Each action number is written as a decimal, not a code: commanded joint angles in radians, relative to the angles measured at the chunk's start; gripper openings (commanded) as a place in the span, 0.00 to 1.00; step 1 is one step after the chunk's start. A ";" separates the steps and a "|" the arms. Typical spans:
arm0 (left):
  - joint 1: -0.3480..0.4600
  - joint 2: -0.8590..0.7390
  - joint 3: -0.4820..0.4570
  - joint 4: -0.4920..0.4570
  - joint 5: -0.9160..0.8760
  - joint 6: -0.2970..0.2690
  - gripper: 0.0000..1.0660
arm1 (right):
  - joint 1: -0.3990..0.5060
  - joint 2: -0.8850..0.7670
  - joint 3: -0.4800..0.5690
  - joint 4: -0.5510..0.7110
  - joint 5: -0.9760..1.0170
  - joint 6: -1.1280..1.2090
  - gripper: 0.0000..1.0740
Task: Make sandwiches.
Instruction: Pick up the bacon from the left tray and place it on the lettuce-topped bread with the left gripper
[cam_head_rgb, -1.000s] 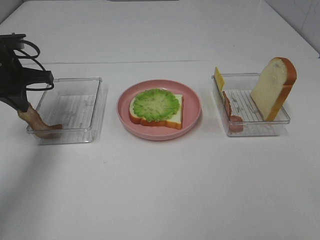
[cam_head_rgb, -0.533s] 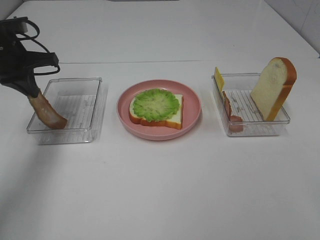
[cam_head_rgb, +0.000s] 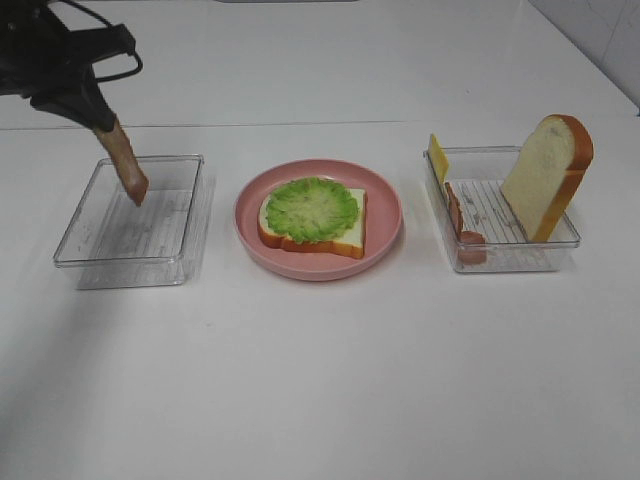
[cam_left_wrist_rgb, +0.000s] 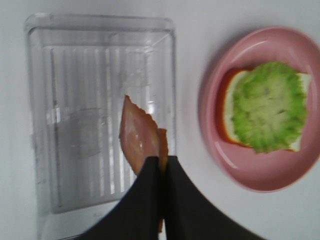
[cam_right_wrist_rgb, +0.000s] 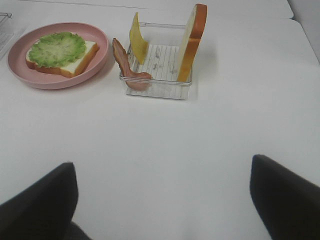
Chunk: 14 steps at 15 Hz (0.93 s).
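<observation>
Black left pincer clamped shut on a bacon strip over the clear left tray.
That bacon strip hangs tilted, its lower end above the left tray's ribbed floor. Beside that tray, on the white tabletop, a pink plate carries a bread slice topped with lettuce. Farther right, the right tray holds an upright bread slice, cheese and a second bacon strip. The right pincer gapes wide, holding nothing.

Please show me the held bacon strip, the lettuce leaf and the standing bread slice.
held bacon strip (cam_head_rgb: 127, 168): exterior high view, middle of the strip.
lettuce leaf (cam_head_rgb: 311, 209): exterior high view, centre of the leaf.
standing bread slice (cam_head_rgb: 538, 170): exterior high view, white face.
</observation>
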 joint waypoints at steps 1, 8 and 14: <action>-0.002 -0.001 -0.045 -0.208 0.004 0.100 0.00 | -0.002 -0.012 0.005 0.001 -0.007 -0.006 0.81; -0.137 0.053 -0.051 -0.626 -0.089 0.321 0.00 | -0.002 -0.012 0.005 0.001 -0.007 -0.006 0.81; -0.279 0.223 -0.051 -0.851 -0.137 0.428 0.00 | -0.002 -0.012 0.005 0.001 -0.007 -0.006 0.81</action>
